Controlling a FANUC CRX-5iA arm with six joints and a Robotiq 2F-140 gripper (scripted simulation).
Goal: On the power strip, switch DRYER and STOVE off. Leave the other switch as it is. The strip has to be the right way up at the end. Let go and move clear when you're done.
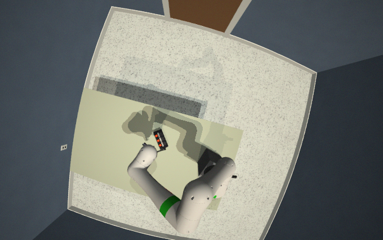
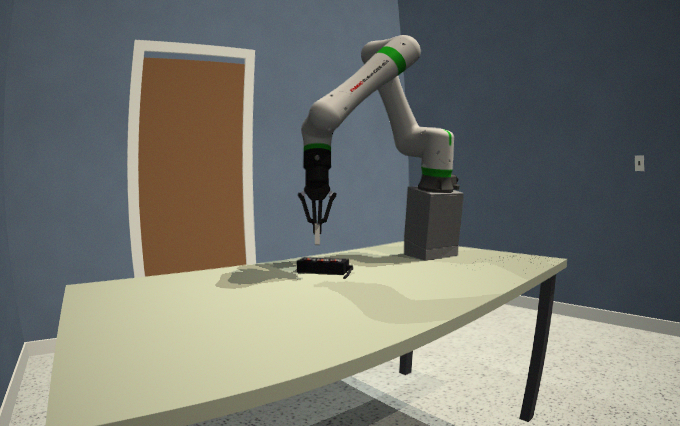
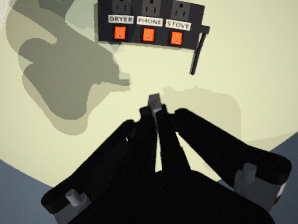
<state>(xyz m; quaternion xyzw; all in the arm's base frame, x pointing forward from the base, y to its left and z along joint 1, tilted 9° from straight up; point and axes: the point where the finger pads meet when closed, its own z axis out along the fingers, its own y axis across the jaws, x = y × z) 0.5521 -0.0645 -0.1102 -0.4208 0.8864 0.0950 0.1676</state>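
A black power strip (image 1: 160, 138) (image 2: 322, 264) (image 3: 150, 19) lies face up on the pale green table (image 1: 98, 141) (image 2: 250, 326). In the wrist view it shows three labelled rocker switches, DRYER (image 3: 120, 32), a middle one (image 3: 149, 35) and STOVE (image 3: 176, 38), all lit orange. A short black cord stub (image 3: 197, 52) sticks out at the STOVE end. My gripper (image 2: 317, 238) (image 3: 156, 102) is shut with nothing between the fingers. It hangs pointing down, well above the table and a little off the switch side of the strip, not touching it.
The arm's grey pedestal (image 2: 433, 222) stands on the table behind the strip. A brown door (image 2: 192, 165) is in the back wall. The table's edges run near the camera and to the right.
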